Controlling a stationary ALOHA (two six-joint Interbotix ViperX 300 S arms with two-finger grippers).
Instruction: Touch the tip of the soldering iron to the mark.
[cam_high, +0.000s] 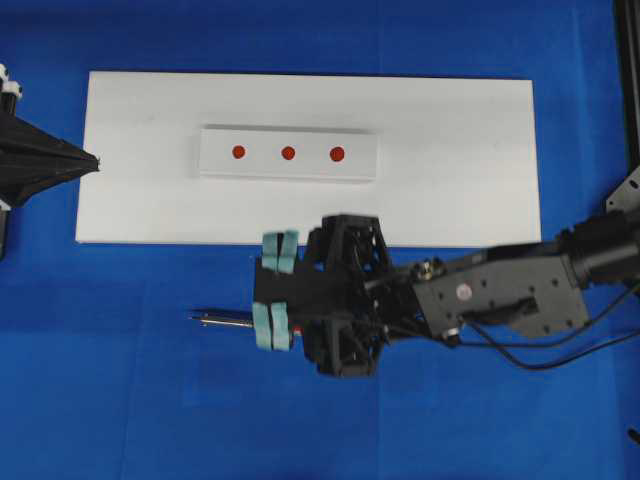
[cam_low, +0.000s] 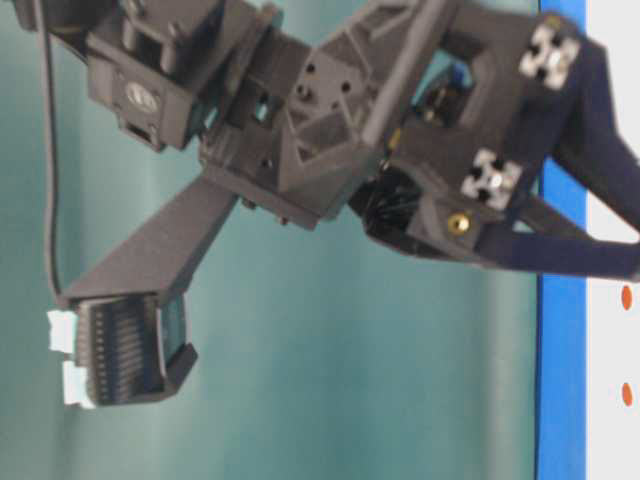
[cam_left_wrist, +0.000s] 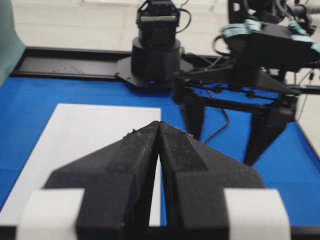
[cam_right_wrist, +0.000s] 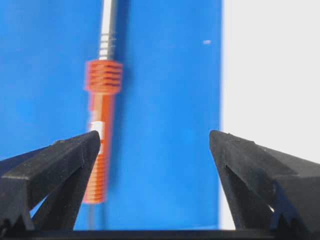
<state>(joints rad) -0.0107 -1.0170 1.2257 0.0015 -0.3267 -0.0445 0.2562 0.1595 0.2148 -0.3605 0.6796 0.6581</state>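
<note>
- We see the soldering iron (cam_right_wrist: 101, 120) as a slim pen with a ribbed red-orange handle and a thin silver shaft; it lies flat on the blue mat (cam_high: 120, 380), just beside the white board (cam_high: 450, 120), off its near edge.
- Our right gripper (cam_right_wrist: 155, 145) hangs released, its jaws spread wide above the handle, gripping nothing.
- Our left gripper (cam_left_wrist: 159, 131) is clenched at the board's left end, holding nothing.

The right gripper (cam_high: 277, 290) hangs wide-jawed over the soldering iron (cam_high: 222, 320) near the white board's (cam_high: 480, 200) front edge; bare blue mat (cam_high: 120, 400) lies all round it.
</note>
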